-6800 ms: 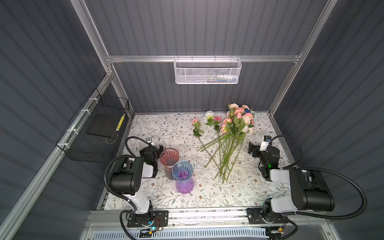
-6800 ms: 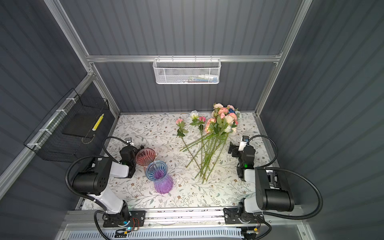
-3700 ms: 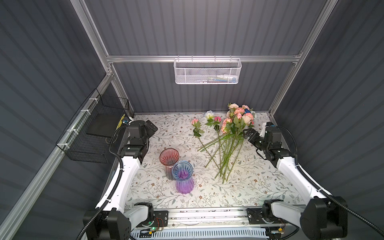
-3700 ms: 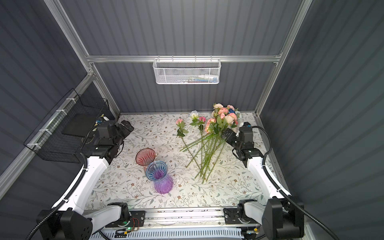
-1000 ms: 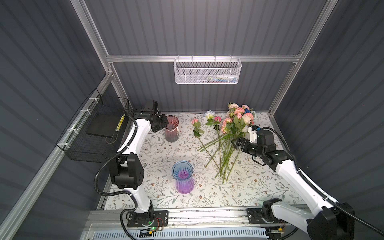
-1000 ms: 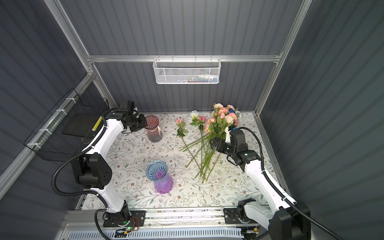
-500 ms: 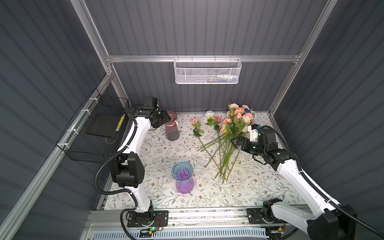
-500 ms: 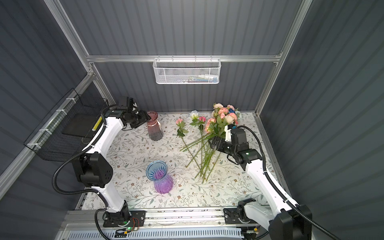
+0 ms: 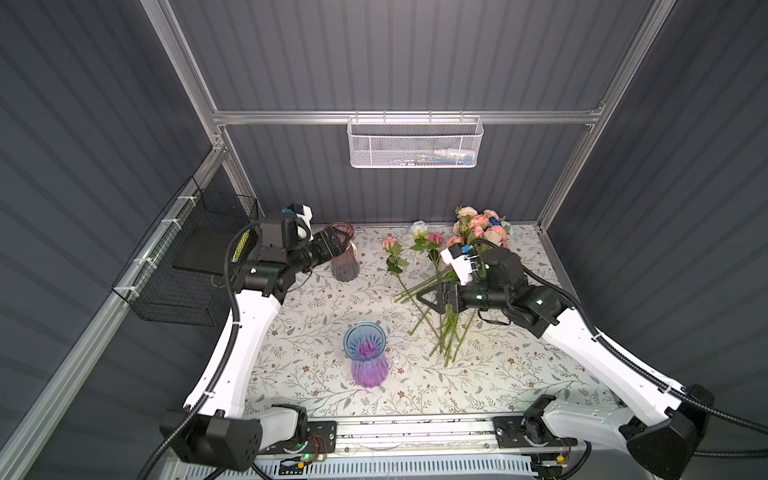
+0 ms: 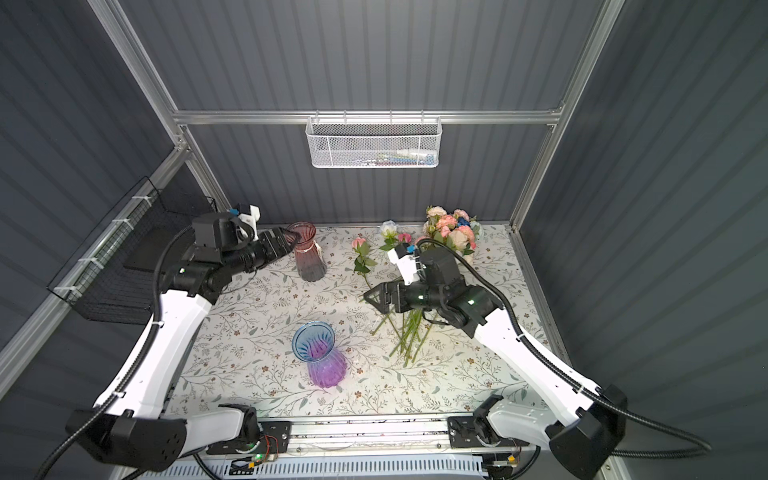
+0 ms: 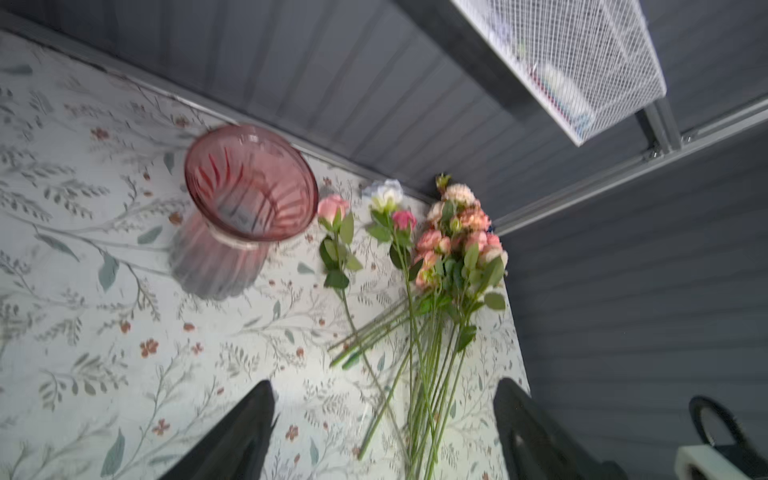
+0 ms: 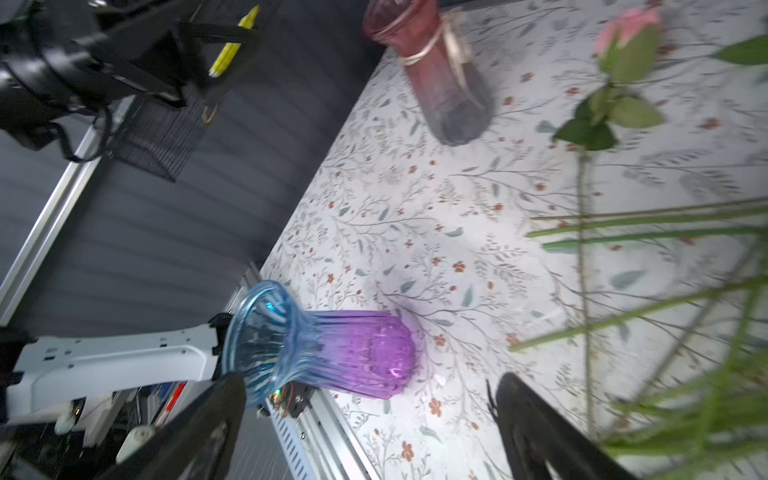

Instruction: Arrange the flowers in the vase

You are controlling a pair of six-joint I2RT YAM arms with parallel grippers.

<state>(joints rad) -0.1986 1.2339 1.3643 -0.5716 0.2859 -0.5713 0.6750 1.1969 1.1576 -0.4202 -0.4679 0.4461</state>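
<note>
Wire basket (image 9: 183, 291), black, hangs on the left wall, out of play. Beside it your left fingers (image 11: 253, 428) stand wide with nothing between them, just short of the pink glass vase (image 9: 344, 259). That vase stands upright near the back edge of the bench (image 9: 316, 324); parked there, it seems to be kept clear of the working area.

Toward the front middle, the blue-and-purple vase (image 9: 368, 357) stands upright and empty with bare bench around it, probably so either arm can reach its mouth.

To its right the flowers (image 9: 478, 232) lie flat in a loose fan, blooms toward the back right corner and stems crossing toward the front. One pink rose (image 9: 389, 243) lies apart on the bunch's left. None is in a vase yet.

Your right fingers (image 12: 536, 424) hover spread wide over the left side of the stems, gripping nothing. I judge they are placed low on the stems so that the blooms escape crushing. Choose a stem lying on top, or its neighbours may drag along.
</note>
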